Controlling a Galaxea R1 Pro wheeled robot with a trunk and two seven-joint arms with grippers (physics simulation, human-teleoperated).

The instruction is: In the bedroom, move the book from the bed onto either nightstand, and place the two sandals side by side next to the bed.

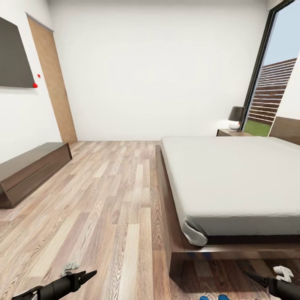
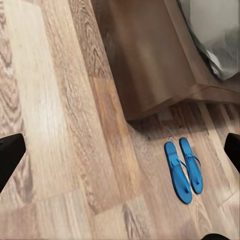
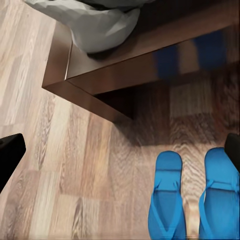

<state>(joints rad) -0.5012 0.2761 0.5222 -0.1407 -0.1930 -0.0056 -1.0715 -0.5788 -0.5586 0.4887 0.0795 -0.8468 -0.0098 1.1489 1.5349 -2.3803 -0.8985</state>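
Note:
Two bright blue sandals (image 2: 177, 172) (image 3: 167, 202) lie side by side on the wood floor, just off the corner of the bed's dark frame (image 2: 150, 60); their tips peek in at the lower edge of the head view (image 1: 204, 297). The bed (image 1: 233, 179) has a pale mattress. Beyond it a nightstand (image 1: 231, 132) stands by the window. The book is out of view. My left gripper (image 2: 122, 150) hangs open above the floor beside the sandals. My right gripper (image 3: 120, 150) is open right over them, holding nothing.
A dark lamp (image 1: 236, 118) stands on the nightstand. A long low bench cabinet (image 1: 29, 168) runs along the left wall under a dark wall panel (image 1: 14, 58). A wooden door (image 1: 52, 83) is at the back left. Wood floor spreads between bench and bed.

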